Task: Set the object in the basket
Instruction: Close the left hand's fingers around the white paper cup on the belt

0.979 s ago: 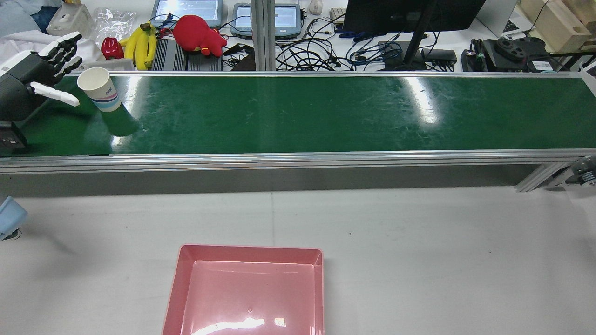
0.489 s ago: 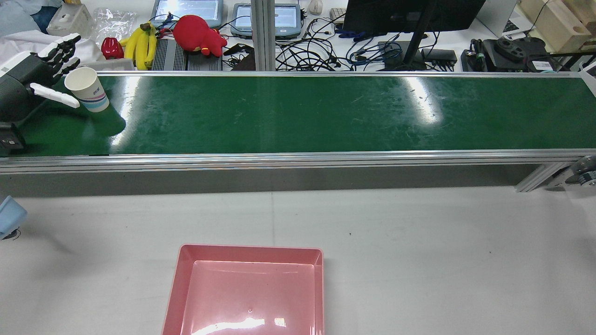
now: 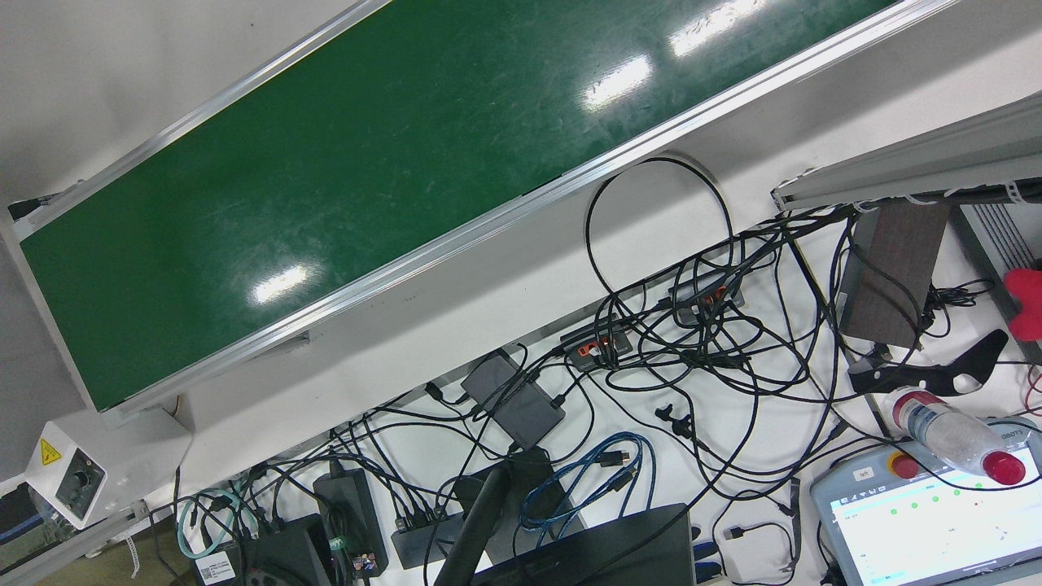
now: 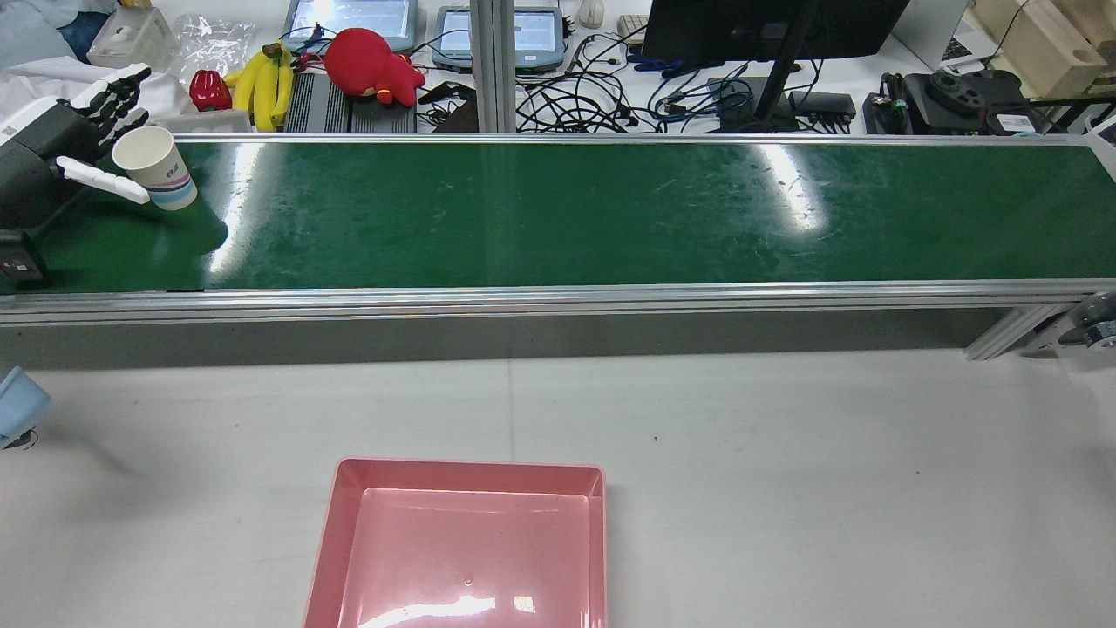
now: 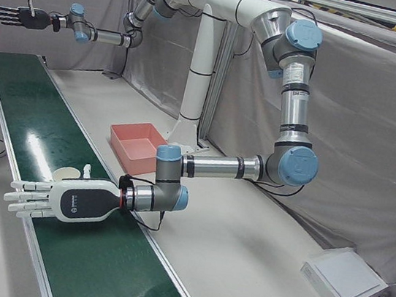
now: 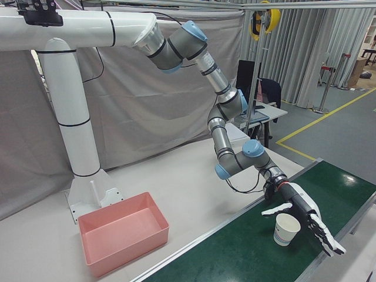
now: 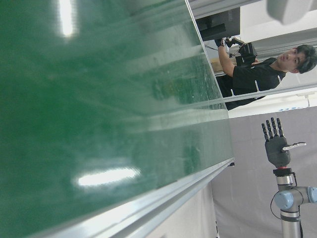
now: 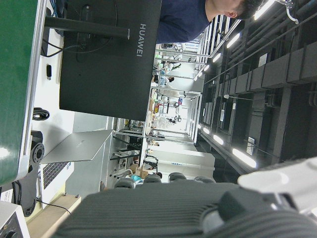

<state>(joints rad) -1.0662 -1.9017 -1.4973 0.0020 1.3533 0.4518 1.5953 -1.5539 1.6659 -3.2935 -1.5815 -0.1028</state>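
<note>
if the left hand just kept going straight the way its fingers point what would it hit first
Probably nothing on the belt: the left hand points past the white paper cup beside it, over the green conveyor belt's far rail. Depth is unclear.

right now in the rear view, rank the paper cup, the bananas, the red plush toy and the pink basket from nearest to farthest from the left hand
1. paper cup: on the green belt right beside the left hand, between its spread fingers.
2. bananas: on the cluttered desk beyond the belt, to the right of the cup.
3. red plush toy: same desk, further right than the bananas.
4. pink basket: on the white table at the view's bottom edge.
</note>
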